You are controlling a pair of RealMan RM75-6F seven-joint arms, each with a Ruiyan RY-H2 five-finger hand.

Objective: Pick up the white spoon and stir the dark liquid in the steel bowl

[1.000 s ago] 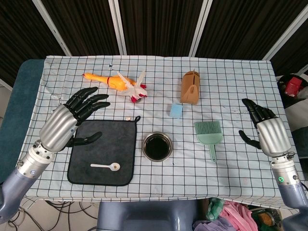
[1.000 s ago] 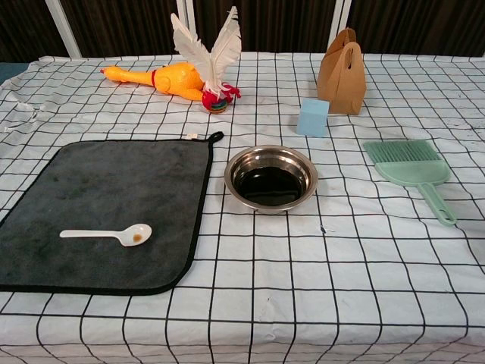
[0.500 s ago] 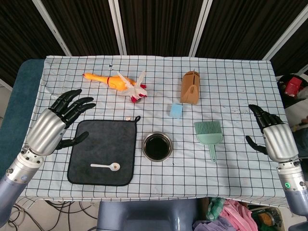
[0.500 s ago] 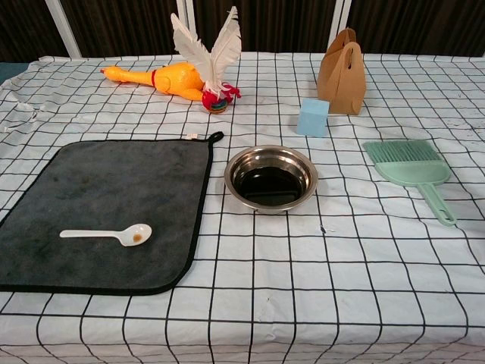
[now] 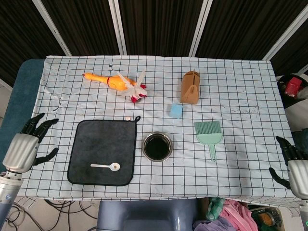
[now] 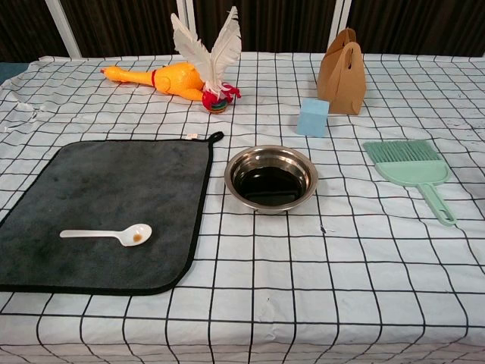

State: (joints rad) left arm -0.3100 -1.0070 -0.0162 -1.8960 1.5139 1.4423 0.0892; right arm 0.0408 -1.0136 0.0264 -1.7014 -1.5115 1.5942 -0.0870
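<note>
On the surface (image 5: pixel 240 86): one spoon (image 5: pixel 106 166), one bowl (image 5: pixel 157 147), one mat (image 5: pixel 102 152); left hand (image 5: pixel 23 147) and right hand (image 5: pixel 296 166), both released, empty.

Lab-like test bench; dark panels (image 5: pixel 159 24); checked tablecloth (image 5: pixel 240 86)

A white spoon (image 6: pixel 107 235) lies on a dark grey mat (image 6: pixel 98 205), bowl end toward the steel bowl (image 6: pixel 270 179). The steel bowl holds dark liquid (image 6: pixel 270 186) and sits just beside the mat's right edge.
</note>
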